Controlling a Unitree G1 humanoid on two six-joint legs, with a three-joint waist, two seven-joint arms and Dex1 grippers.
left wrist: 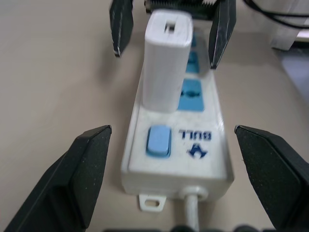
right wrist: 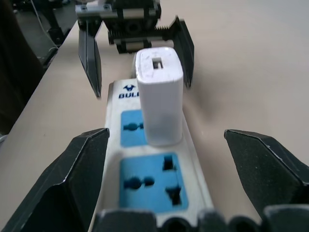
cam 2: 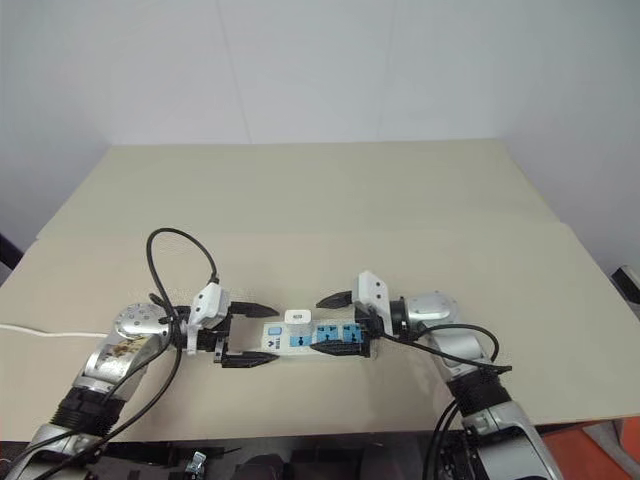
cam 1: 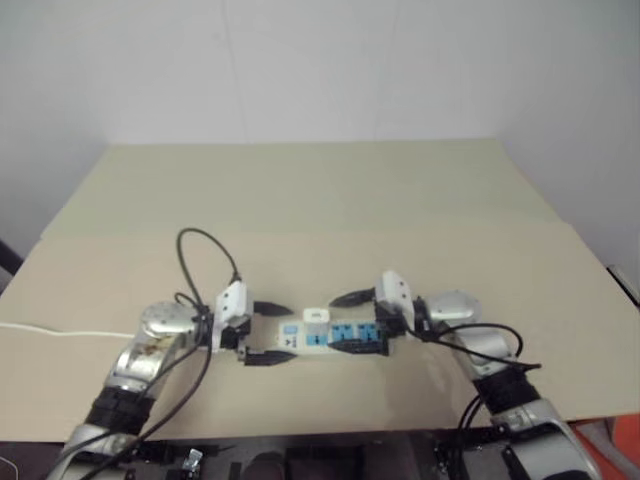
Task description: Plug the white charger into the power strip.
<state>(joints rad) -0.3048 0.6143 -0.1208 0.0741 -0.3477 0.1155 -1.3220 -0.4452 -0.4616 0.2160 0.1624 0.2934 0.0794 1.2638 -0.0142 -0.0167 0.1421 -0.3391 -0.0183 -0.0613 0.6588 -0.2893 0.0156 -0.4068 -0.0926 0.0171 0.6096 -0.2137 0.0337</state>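
Note:
The power strip (cam 1: 345, 338) lies flat on the beige table, lengthwise between my two grippers. The white charger (cam 1: 316, 316) stands upright in the blue socket nearest the strip's switch end; the left wrist view shows the charger (left wrist: 166, 63) just behind the blue switch. My left gripper (cam 1: 286, 332) is open at the switch end, its black fingers (left wrist: 82, 179) on either side of the strip and apart from it. At the strip's other end my right gripper (cam 1: 342, 322) is also open, with its fingers (right wrist: 72, 183) either side of the strip. Neither holds anything.
The strip's white cord (cam 1: 60, 331) runs off to the left across the table (cam 1: 300, 200). The table's front edge lies close under my arms, and a white wall stands behind its far edge. Something orange (cam 1: 625, 440) sits below the table's right corner.

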